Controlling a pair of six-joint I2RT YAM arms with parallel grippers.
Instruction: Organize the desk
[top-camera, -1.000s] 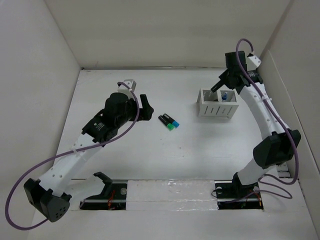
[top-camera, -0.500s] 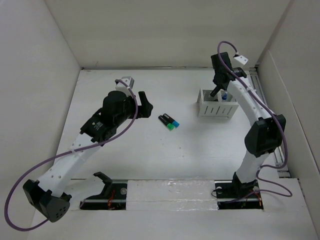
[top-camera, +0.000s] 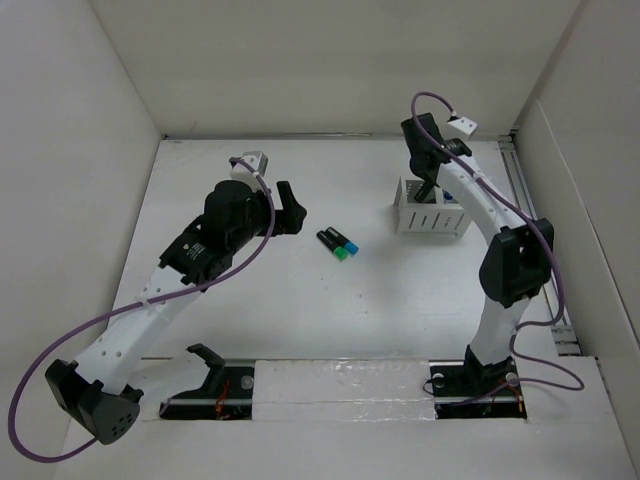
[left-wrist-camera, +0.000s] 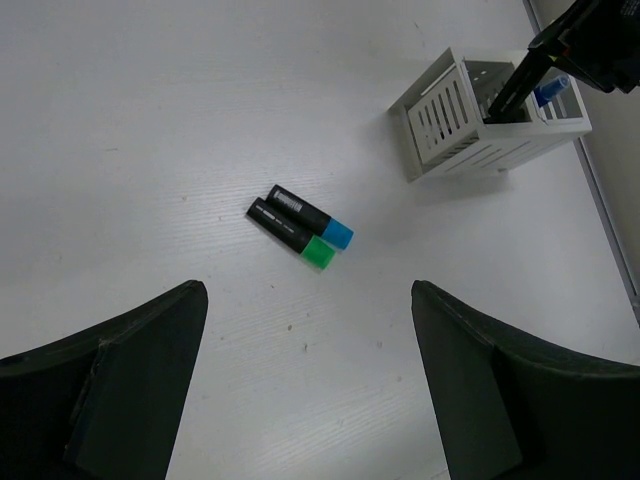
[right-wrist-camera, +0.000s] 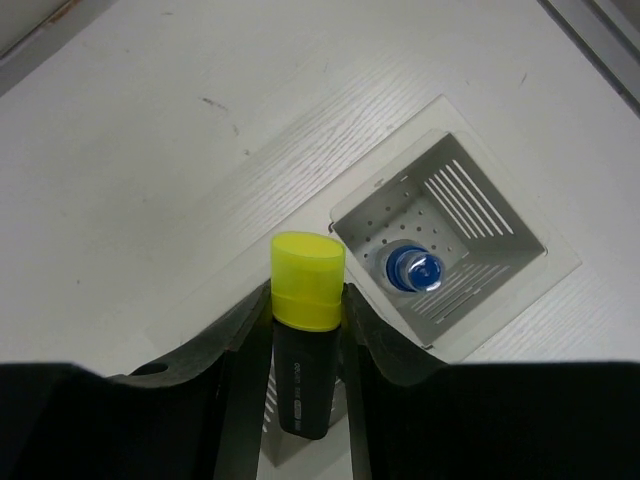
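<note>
Right claw grips one yellow marker over the single box toward the counter's right edge; left claw, spread, hangs above two central markers.

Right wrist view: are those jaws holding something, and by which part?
Yes. The right gripper holds a yellow-capped highlighter, its jaws pinching the lower part of the cap. The left gripper is open and holds nothing.

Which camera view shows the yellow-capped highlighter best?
The right wrist view: the highlighter fills the centre, yellow cap plain, gripped by the right gripper. The left wrist view shows only its dark barrel over the white organizer; the top external view, a dark sliver.
</note>
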